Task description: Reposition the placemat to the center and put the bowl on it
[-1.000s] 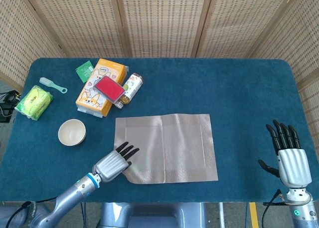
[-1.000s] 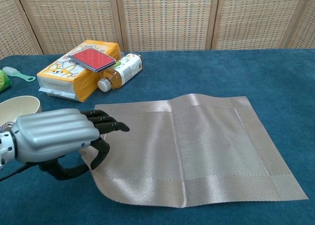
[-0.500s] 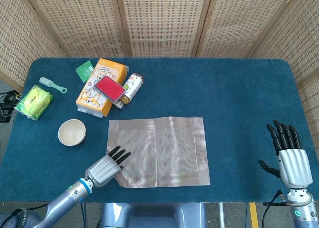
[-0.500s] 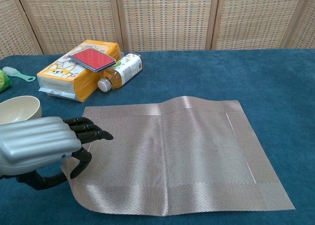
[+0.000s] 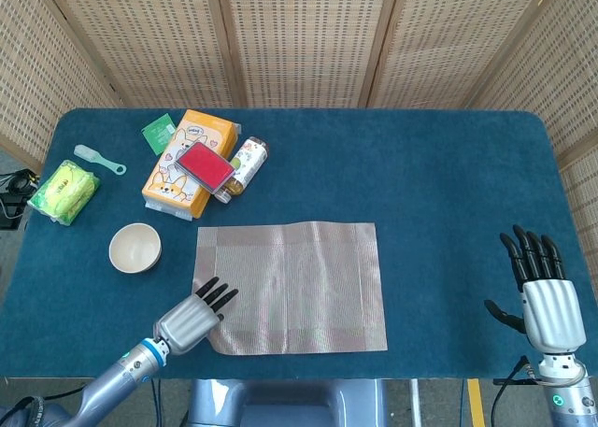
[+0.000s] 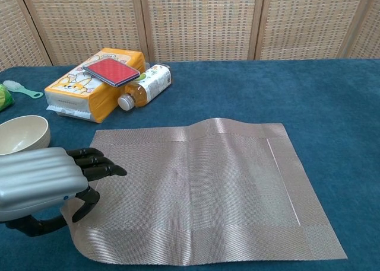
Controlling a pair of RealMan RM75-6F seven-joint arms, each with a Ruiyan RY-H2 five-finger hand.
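Left hand (image 5: 192, 317) pinches the placemat (image 5: 294, 287) at its near-left corner; bowl (image 5: 135, 248) lies just beyond.

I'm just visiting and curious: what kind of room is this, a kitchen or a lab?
Most likely a lab or demo setup, not a kitchen. A blue-covered table stands boxed in by woven folding screens, and a mechanical left hand handles a placemat beside a bowl.

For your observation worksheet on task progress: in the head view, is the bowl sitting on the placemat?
No, the bowl stands on the blue table to the left of the placemat, clear of its edge.
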